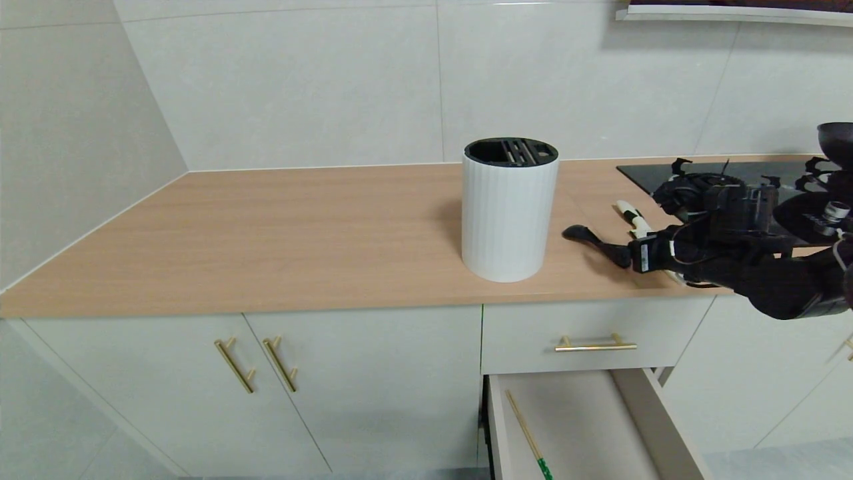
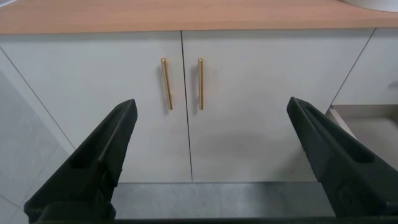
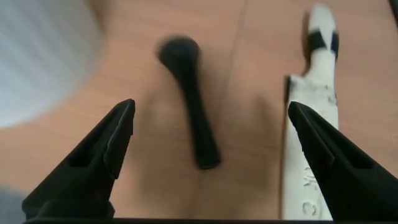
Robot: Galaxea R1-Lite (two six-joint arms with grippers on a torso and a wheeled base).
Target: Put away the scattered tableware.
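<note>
Nearest you, the drawer (image 1: 580, 420) under the bench (image 1: 266, 240) is pulled open. Chopsticks (image 1: 526, 433) with a green end lie along its left side. The drawer above it is shut.

Your left gripper (image 2: 211, 102) sits low, facing the cabinet doors (image 2: 261, 124) with their gold handles (image 2: 200, 84). Its fingers are spread wide, with nothing between them.

Your right gripper (image 1: 650, 257) is over the front right part of the bench, pointing left. Its fingers (image 3: 106, 149) are spread apart and hold nothing.

The black utensil (image 1: 590, 240) lies flat on the bench, just ahead of those fingers. In the right wrist view it lies in line with the gap between them. Its rounded end points away from the gripper, toward the holder. You cannot tell what kind of utensil it is.

The white utensil (image 1: 633, 219), with black bands near its tip, lies flat just beside the black one on the hob side. The two are apart, not touching. In the right wrist view it runs close along one finger.

The white ribbed holder (image 1: 508, 220) stands upright left of both utensils, with a black slotted top. It is near the black utensil's rounded end but clear of it.

Farther back on the right is a black hob (image 1: 656, 172). Behind everything is the pale tiled wall (image 1: 300, 80).
</note>
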